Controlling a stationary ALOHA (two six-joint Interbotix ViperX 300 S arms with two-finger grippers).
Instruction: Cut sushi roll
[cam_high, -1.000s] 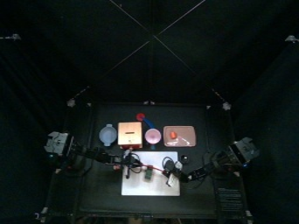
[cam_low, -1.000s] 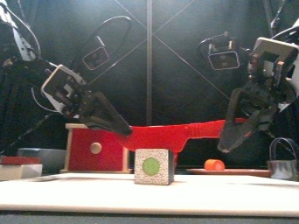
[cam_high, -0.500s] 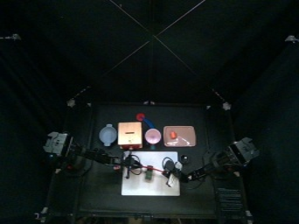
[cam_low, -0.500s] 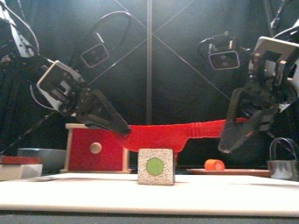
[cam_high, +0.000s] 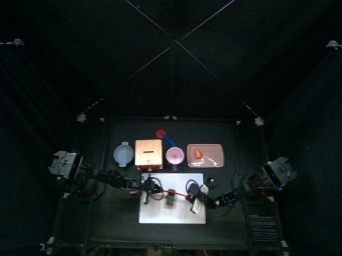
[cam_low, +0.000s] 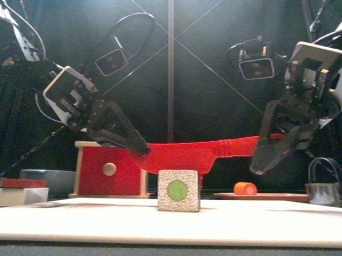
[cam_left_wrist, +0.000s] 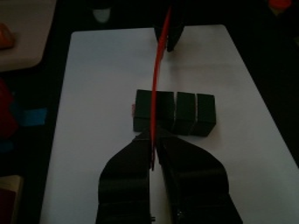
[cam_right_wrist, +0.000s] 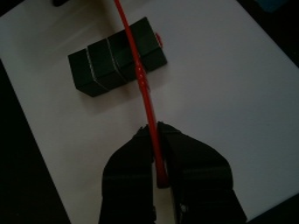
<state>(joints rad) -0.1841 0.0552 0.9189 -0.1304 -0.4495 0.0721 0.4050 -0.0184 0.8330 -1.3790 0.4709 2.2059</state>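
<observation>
The sushi roll is a short dark log with cut lines across it, lying on the white board. In the front view it shows end-on with a green centre. Both grippers hold one thin red blade, stretched between them above the roll. My left gripper is shut on one end of it. My right gripper is shut on the other end. In the right wrist view the red blade runs across the roll. In the top view the board lies between the arms.
Behind the board stand a red box, a pink bowl, a pale bowl and a tray with an orange thing. A dark basket stands at the right.
The left gripper and its end of the red blade have moved slightly sideways. The roll stands a little further to the right in the front view. The right gripper has hardly moved.
</observation>
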